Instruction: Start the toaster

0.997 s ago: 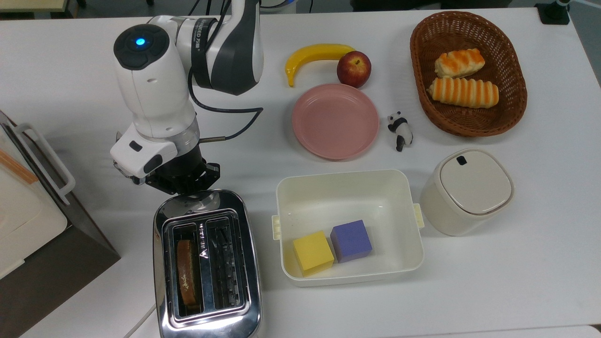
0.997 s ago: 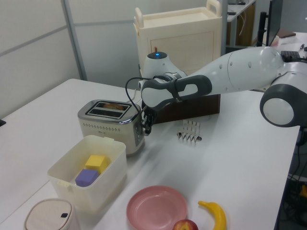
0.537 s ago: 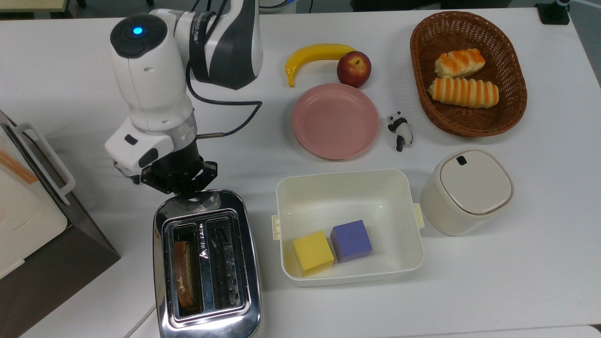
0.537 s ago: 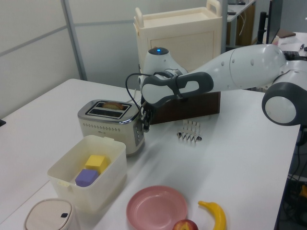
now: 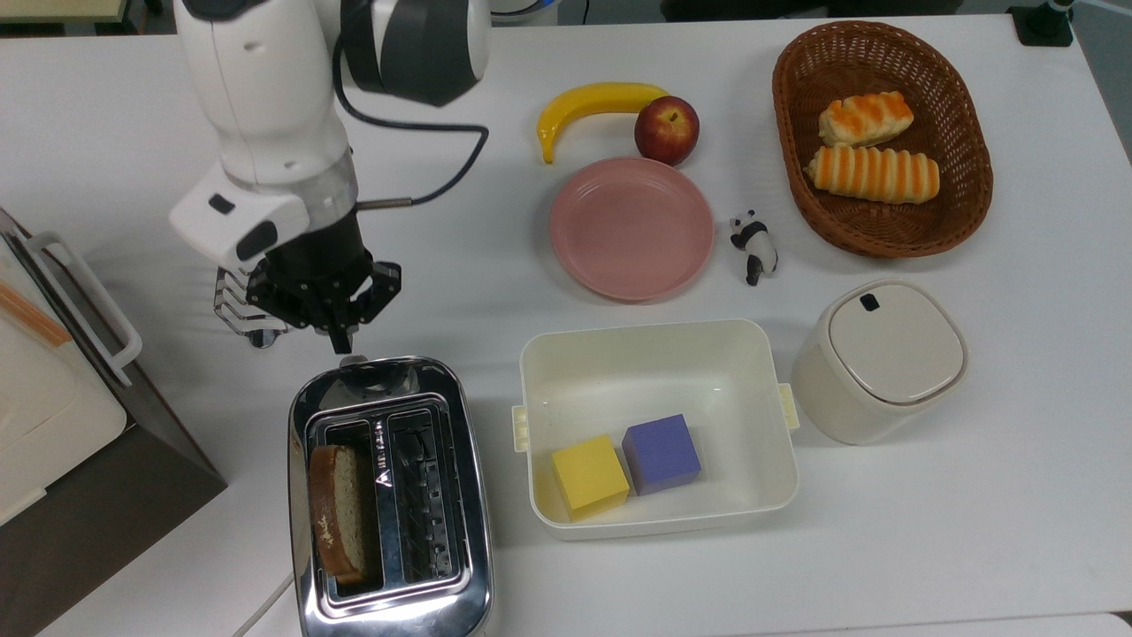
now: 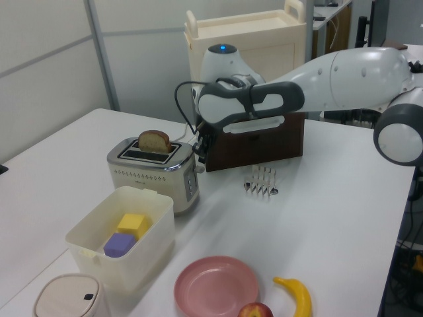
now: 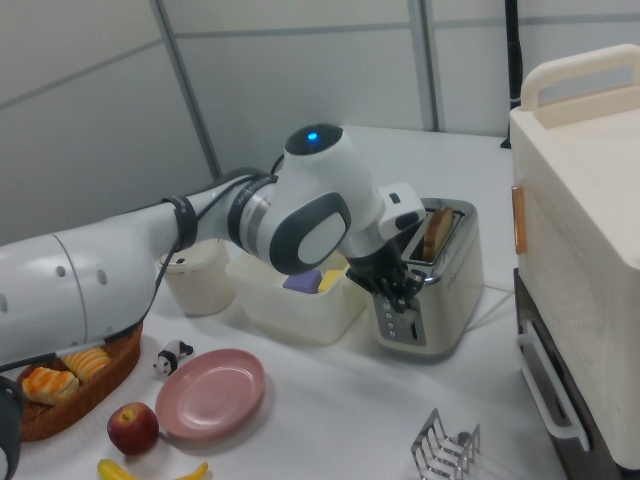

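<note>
The chrome two-slot toaster (image 5: 389, 495) stands at the table's front in the top view, with a slice of bread (image 5: 334, 511) sticking up out of the slot on the top view's left. My gripper (image 5: 342, 341) hangs shut just above and behind the toaster's lever end, holding nothing. In the left view the gripper (image 6: 203, 146) is beside the upper right corner of the toaster (image 6: 155, 177), and the bread (image 6: 154, 140) stands proud of its top. In the right view the gripper (image 7: 405, 290) is in front of the toaster (image 7: 445, 285).
A wire toast rack (image 5: 240, 310) sits just left of the gripper in the top view. A white-and-dark boxy appliance (image 5: 53, 425) fills the top view's left edge. A cream tub (image 5: 659, 354) with two cubes, a pink plate (image 5: 631, 228), fruit, a basket (image 5: 884, 230) and a lidded canister (image 5: 880, 358) lie to the right.
The gripper has risen and pulled back from the toaster's lever end. The bread slice, low in the slot before, now stands up out of it.
</note>
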Robot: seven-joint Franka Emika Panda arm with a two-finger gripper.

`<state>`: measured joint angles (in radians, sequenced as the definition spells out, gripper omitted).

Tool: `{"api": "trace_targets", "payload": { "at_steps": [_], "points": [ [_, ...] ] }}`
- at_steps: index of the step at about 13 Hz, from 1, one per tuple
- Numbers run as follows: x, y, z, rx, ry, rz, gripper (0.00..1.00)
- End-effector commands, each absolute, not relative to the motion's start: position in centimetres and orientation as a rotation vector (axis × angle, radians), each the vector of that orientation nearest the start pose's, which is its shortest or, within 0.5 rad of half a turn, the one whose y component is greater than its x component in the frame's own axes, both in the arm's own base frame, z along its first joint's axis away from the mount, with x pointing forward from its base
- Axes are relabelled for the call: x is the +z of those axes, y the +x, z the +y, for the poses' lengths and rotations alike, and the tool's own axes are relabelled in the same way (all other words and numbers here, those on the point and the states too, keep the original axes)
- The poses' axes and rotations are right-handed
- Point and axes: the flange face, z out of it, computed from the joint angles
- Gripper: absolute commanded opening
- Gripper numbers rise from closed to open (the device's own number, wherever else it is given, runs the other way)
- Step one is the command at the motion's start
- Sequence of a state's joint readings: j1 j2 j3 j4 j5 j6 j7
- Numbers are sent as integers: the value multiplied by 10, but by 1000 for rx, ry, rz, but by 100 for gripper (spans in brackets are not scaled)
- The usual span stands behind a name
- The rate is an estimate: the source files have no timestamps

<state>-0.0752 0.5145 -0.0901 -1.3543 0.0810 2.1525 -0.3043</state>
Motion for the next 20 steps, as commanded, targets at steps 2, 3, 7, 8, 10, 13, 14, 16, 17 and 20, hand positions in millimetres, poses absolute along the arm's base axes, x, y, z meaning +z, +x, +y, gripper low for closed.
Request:
{"api": "trace_targets", "payload": {
  "at_steps": [2,3,7,8,10,13,14,16,17,20],
  "points": [
    [501,699,-104,-315,-3129,-184,22],
    [518,689,-103,-284,-3128,-185,32],
    [542,665,-99,-157,-3125,-197,65],
    [545,659,-98,-109,-3121,-198,74],
    [556,648,-100,-57,-3163,-216,99],
    [561,643,-101,-24,-3185,-220,100],
    [561,643,-99,-22,-3183,-220,100],
    [561,643,-99,-21,-3183,-222,100],
    [561,643,-99,-20,-3188,-226,100],
    [561,642,-101,-20,-3187,-216,100]
  ]
}}
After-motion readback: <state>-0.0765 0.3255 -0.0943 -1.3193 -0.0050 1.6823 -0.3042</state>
